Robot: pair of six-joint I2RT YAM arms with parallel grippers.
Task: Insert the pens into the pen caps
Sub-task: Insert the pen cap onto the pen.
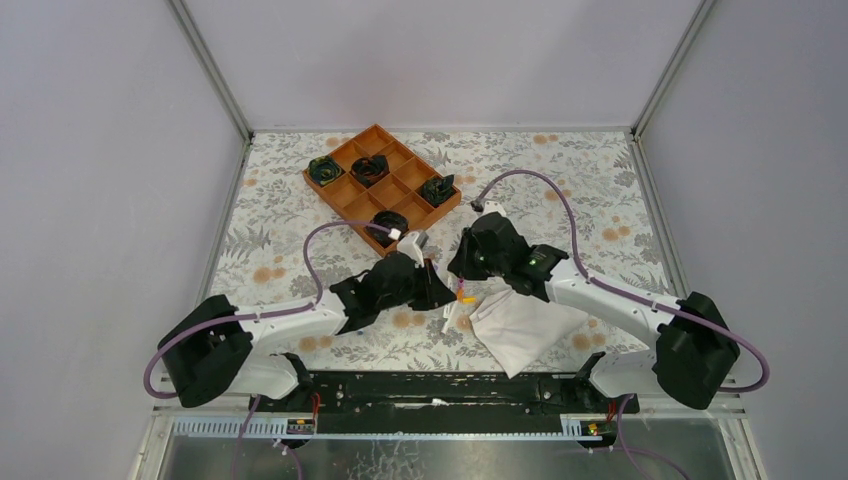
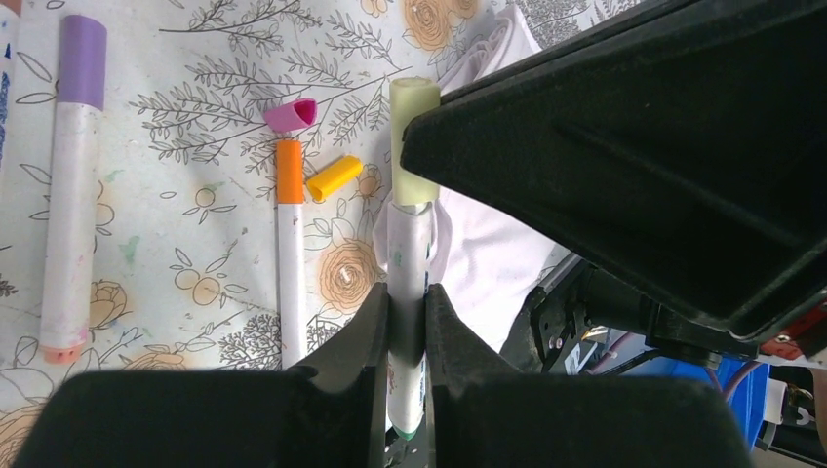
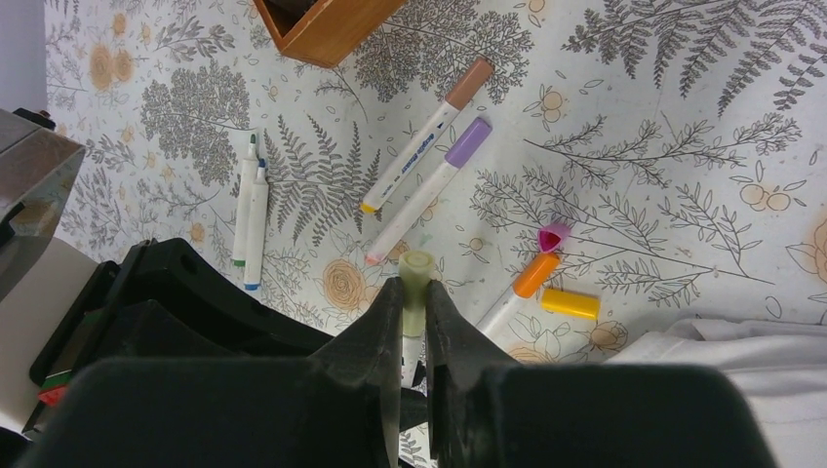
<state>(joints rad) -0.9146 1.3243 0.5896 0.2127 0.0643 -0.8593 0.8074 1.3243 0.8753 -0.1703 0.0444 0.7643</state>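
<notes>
My left gripper (image 2: 407,327) is shut on the white barrel of a pen (image 2: 408,253), held above the table. A pale green cap (image 2: 413,136) sits on that pen's upper end. My right gripper (image 3: 413,302) is shut on this same pale green cap (image 3: 415,278), with the barrel (image 3: 409,353) below it. In the top view the two grippers (image 1: 435,287) (image 1: 463,268) meet tip to tip. On the table lie an orange-capped pen (image 3: 522,288), a purple-capped pen (image 3: 429,190), a brown-capped pen (image 3: 429,132), two uncapped pens (image 3: 249,210), a loose yellow cap (image 3: 571,303) and a pink cap (image 3: 553,237).
A folded white cloth (image 1: 520,320) lies under and to the right of the grippers. A wooden compartment tray (image 1: 345,195) holding dark objects stands at the back centre. The floral table cover ends at metal frame posts and grey walls.
</notes>
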